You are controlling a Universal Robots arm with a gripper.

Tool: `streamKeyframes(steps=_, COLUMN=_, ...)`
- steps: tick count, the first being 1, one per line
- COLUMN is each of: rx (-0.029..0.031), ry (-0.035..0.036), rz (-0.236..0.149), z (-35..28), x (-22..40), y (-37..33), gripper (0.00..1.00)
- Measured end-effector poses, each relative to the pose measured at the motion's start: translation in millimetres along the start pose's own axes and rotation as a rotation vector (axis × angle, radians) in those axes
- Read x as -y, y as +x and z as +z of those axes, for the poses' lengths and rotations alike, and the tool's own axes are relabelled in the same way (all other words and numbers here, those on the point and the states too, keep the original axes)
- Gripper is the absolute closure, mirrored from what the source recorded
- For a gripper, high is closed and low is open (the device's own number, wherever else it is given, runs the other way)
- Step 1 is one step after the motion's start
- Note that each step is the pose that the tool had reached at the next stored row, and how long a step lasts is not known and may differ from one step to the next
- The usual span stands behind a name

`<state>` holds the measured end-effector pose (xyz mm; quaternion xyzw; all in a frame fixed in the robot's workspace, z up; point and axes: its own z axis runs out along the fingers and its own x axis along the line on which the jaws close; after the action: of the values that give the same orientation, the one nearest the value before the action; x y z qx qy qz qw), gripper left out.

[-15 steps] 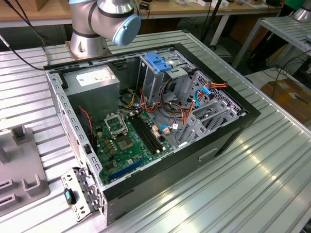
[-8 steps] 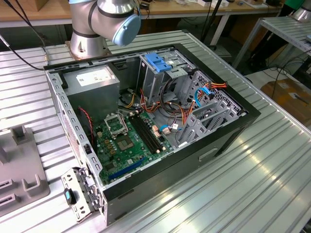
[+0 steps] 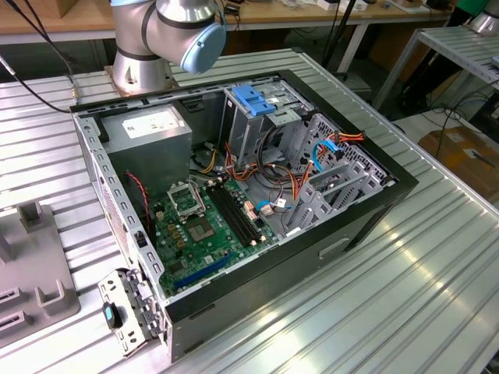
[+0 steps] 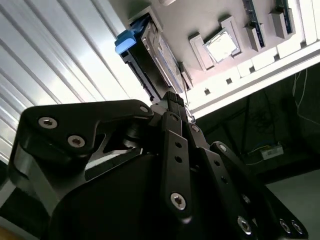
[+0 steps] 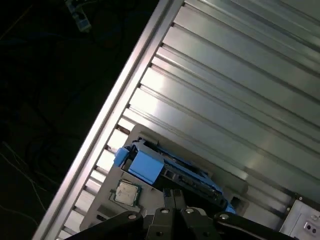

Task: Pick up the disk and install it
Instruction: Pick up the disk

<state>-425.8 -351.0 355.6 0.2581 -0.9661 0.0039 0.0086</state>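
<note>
The disk (image 4: 159, 56) stands on edge in a slot of a grey fixture tray (image 4: 200, 20), with a blue plastic rail (image 4: 125, 40) along its side. In the first wrist view the disk (image 5: 186, 173) shows the same blue rail and a blue end tab (image 5: 145, 165). My gripper (image 4: 174, 97) hangs over the disk's near end with its black fingers pressed together. In the first wrist view my gripper (image 5: 173, 194) points down at the disk's edge. I cannot tell whether the tips touch it. The open computer case (image 3: 366, 214) lies on the table.
In the case are a green motherboard (image 3: 203, 222), a grey power-supply box (image 3: 148, 128), a metal cage with a blue top (image 3: 257, 101) and loose cables. A processor chip (image 4: 220, 46) lies on the tray beside the disk. The ribbed aluminium table (image 3: 405, 296) ends close to the tray.
</note>
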Motion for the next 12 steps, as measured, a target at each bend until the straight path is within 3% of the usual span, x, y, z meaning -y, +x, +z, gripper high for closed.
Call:
streamKeyframes(steps=4, rx=0.0004, ry=0.0025, rz=-0.133, z=0.0, x=0.0, y=0.0, gripper=0.89)
streamKeyframes(steps=12, rx=0.0009, ry=0.0060, rz=-0.324, z=-0.1, x=0.0, y=0.0, gripper=0.89)
